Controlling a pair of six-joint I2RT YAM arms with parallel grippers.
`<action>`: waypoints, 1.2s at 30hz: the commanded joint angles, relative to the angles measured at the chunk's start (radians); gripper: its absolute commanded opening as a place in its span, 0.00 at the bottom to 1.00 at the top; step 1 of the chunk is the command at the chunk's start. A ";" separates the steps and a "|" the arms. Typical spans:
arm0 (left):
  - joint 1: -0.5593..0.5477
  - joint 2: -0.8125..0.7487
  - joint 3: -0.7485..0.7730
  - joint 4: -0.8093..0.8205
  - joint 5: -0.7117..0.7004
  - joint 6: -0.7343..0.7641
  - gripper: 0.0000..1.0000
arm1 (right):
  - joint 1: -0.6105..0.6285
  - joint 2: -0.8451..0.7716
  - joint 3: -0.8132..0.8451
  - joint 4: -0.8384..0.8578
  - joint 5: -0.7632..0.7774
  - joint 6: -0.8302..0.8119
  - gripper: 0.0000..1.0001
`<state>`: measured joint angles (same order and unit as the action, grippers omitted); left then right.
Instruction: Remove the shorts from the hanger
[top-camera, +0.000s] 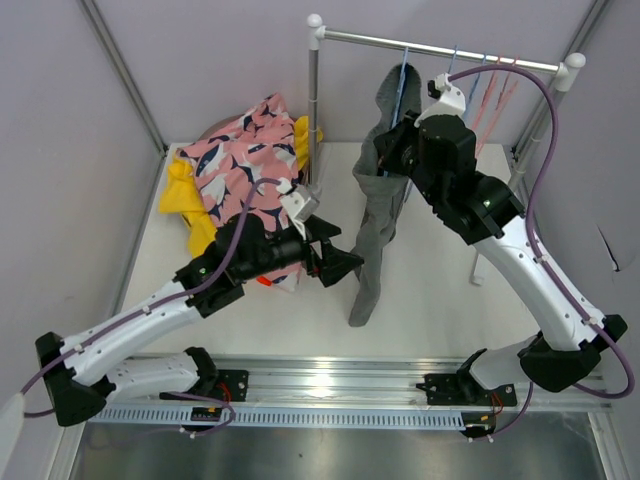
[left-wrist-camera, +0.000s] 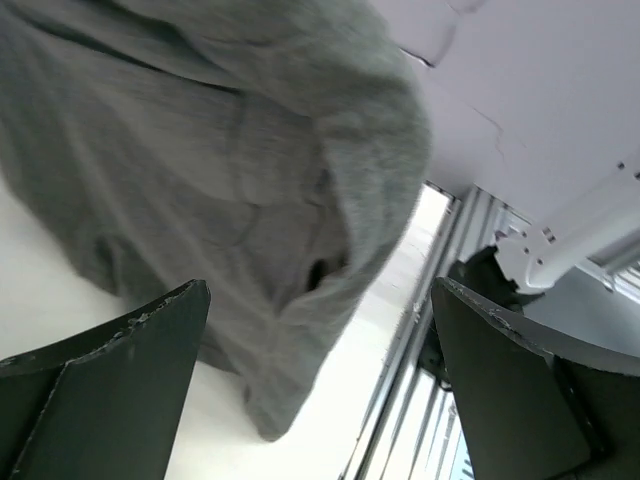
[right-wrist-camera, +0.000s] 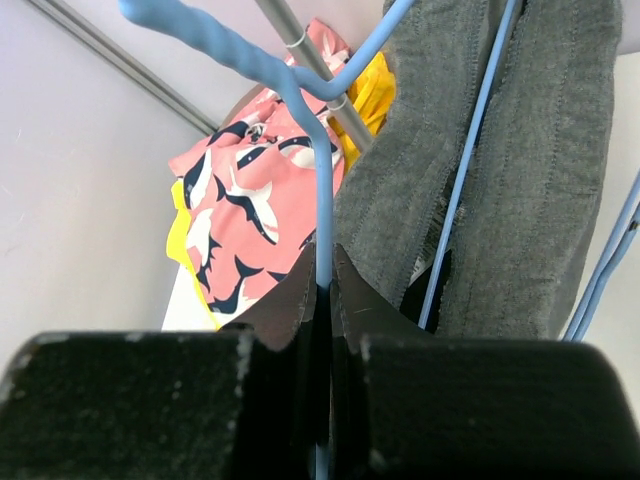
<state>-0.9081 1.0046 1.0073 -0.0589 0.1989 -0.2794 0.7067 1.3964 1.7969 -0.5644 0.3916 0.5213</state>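
Left gripper, at the nearer, lower end of the grey shorts, holds nothing; its fingers are spread wide just left of the cloth, which hangs lengthwise straight down. Farther back, the right gripper is pinched tight on the blue hanger carrying them, under the rail.

The top camera looks down from above the near edge over the whole table. The wrist cameras sit close: left faces right at the grey shorts, right faces far-left along the hanger. All share those shorts.
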 joint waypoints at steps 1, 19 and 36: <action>-0.043 0.040 0.018 0.129 0.042 0.017 0.99 | 0.008 -0.056 0.012 0.130 0.039 0.016 0.00; -0.089 0.247 0.034 0.294 -0.076 0.006 0.00 | 0.011 -0.132 -0.079 0.156 0.069 0.046 0.00; -0.370 -0.029 -0.480 0.441 -0.288 -0.152 0.00 | -0.047 -0.050 0.142 0.057 0.066 -0.038 0.00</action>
<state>-1.2434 0.9493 0.5758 0.4084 -0.0799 -0.3592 0.6987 1.3674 1.8664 -0.6586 0.3855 0.5228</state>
